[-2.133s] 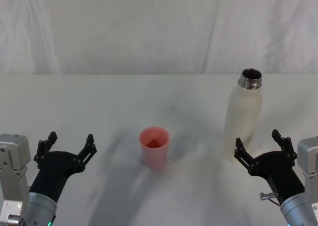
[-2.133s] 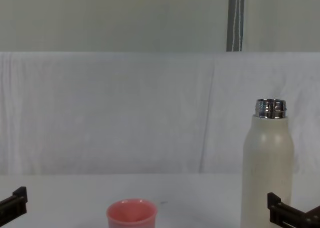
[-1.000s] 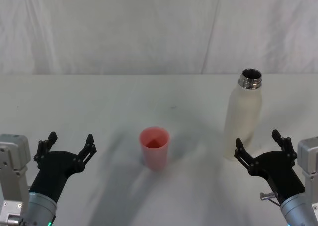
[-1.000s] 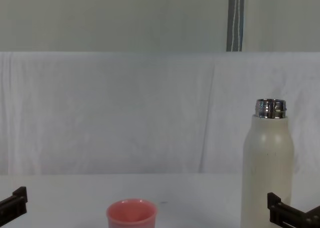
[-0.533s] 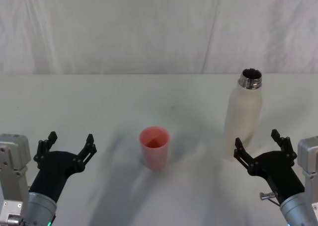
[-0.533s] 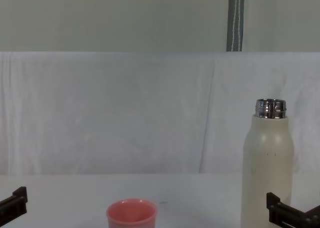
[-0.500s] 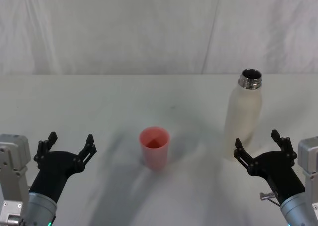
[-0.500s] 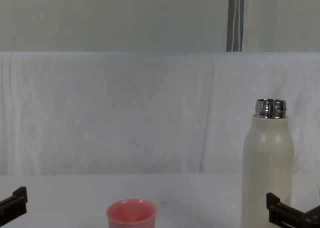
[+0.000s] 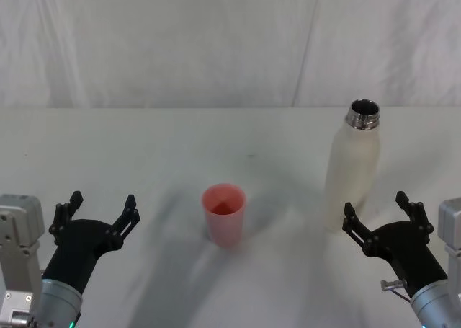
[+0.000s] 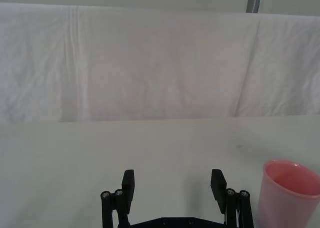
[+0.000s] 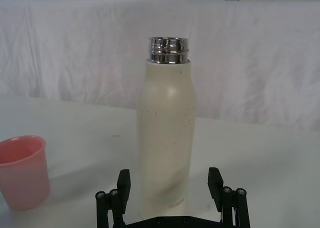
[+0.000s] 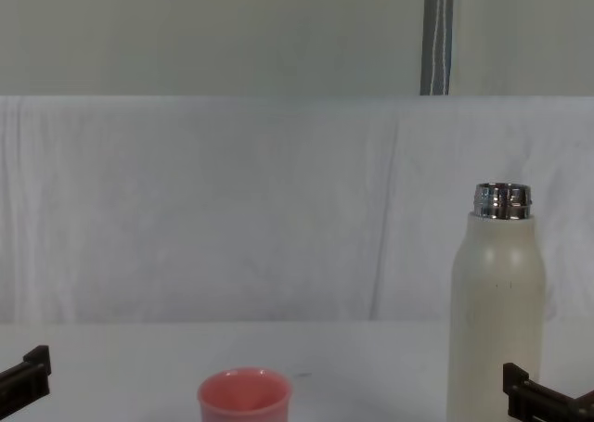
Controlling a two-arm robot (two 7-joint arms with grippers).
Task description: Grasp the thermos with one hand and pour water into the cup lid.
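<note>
The cream-white thermos stands upright and uncapped on the right of the white table, its steel neck bare. My right gripper is open just in front of it, fingers apart and touching nothing; in the right wrist view the thermos rises between the two black fingertips. The pink cup lid sits upright at the table's middle, to the left of the thermos. My left gripper rests open near the front left edge, apart from the cup lid.
A white cloth hangs behind the table as a backdrop. A grey vertical pole stands behind it on the right. Bare tabletop spreads between and beyond the two objects.
My right gripper has shifted slightly to the right and toward the table's front. The thermos, the cup lid and the left gripper have stayed put.
</note>
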